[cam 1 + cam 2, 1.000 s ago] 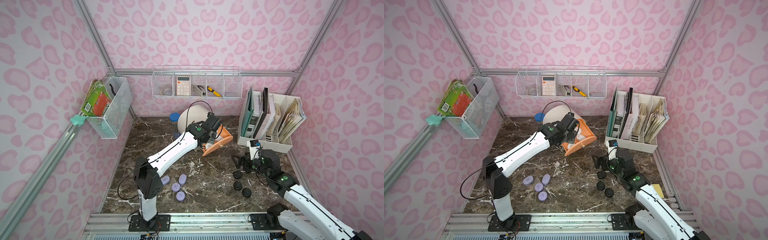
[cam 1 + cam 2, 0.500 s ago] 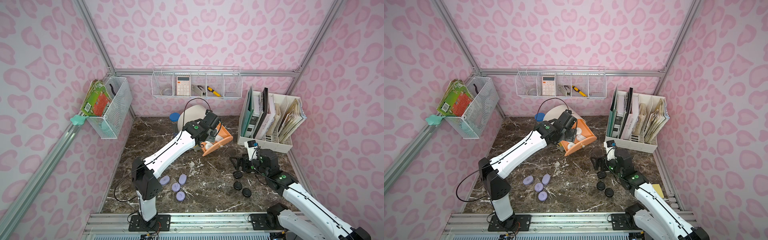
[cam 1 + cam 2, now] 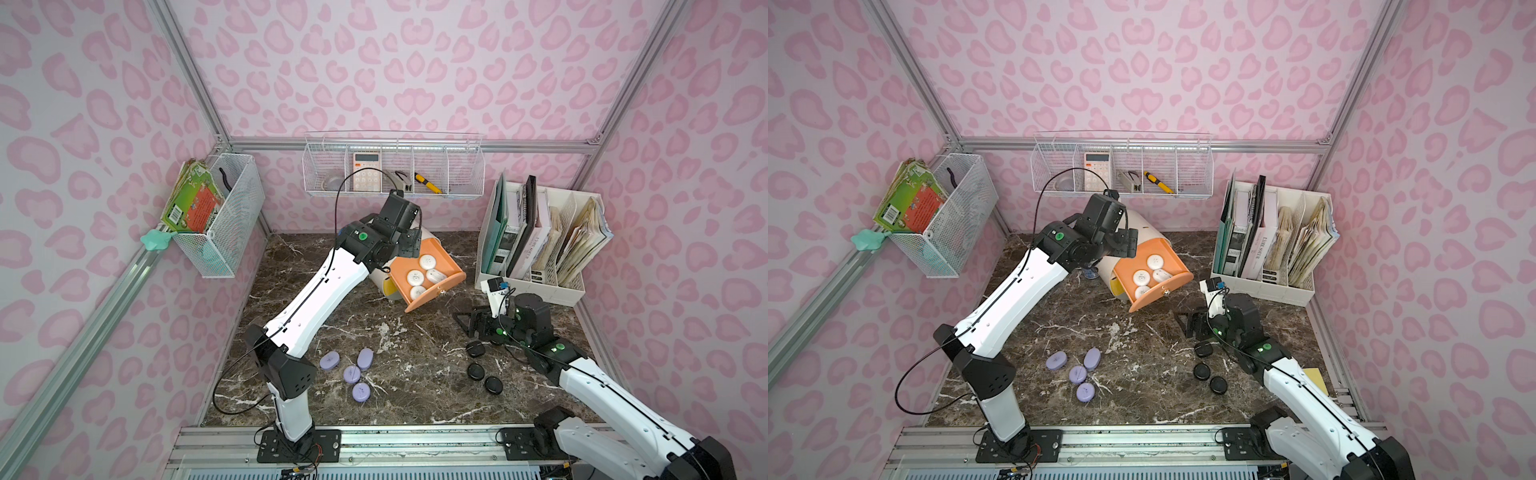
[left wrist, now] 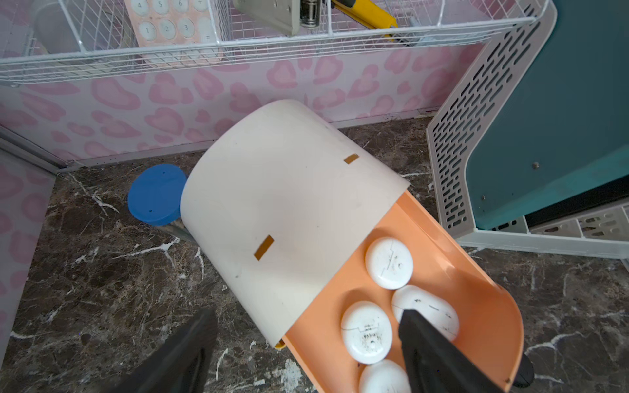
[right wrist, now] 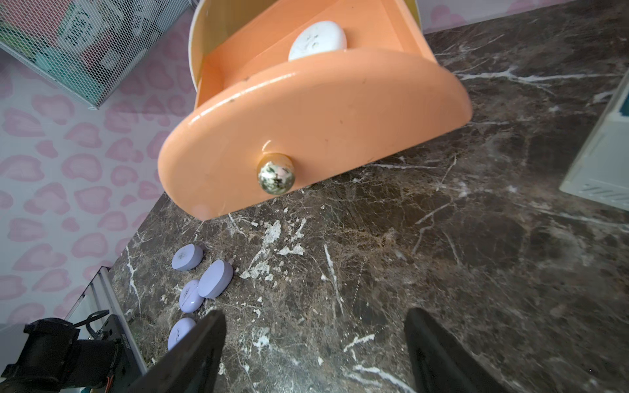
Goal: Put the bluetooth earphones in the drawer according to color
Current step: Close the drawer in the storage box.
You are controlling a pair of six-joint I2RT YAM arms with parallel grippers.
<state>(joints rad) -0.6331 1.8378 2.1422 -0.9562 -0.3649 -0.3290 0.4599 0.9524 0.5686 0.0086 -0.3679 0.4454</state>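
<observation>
Jaws apart — four white cases [image 3: 415, 276], four lilac [image 3: 352, 373]

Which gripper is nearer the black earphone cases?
Right. The right gripper hovers just beside the black cases; the left gripper is over the open peach drawer, well away.

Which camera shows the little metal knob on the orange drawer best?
The right wrist view: the knob faces the camera, close and sharp. In both top views it is a tiny speck on the drawer front. The left wrist view looks into the drawer from behind, knob unseen.
</observation>
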